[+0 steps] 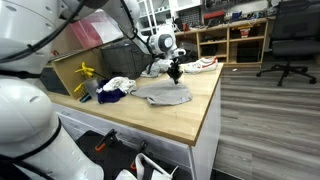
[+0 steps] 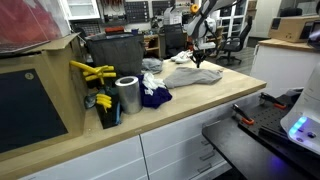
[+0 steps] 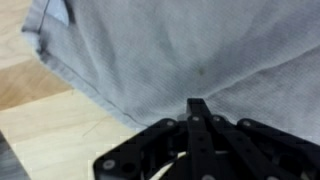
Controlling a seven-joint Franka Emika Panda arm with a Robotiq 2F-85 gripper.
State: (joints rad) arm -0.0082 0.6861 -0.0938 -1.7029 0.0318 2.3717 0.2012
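A grey cloth [image 1: 165, 94] lies spread flat on the wooden tabletop [image 1: 195, 118]; it also shows in the other exterior view [image 2: 195, 75]. My gripper [image 1: 175, 73] hangs just above the cloth's far edge, pointing down, and shows in both exterior views [image 2: 197, 62]. In the wrist view the two fingers [image 3: 198, 104] are pressed together, with nothing visible between them. The grey cloth [image 3: 180, 50] fills most of that view, and its hemmed edge runs diagonally over bare wood at the lower left.
White and blue cloths [image 1: 117, 87] are heaped next to the grey one, also [image 2: 153, 93]. A metal can [image 2: 127, 95], yellow tools [image 2: 92, 72] and a dark bin [image 2: 115, 52] stand nearby. Shelves [image 1: 228, 40] and an office chair [image 1: 289, 42] stand beyond the table.
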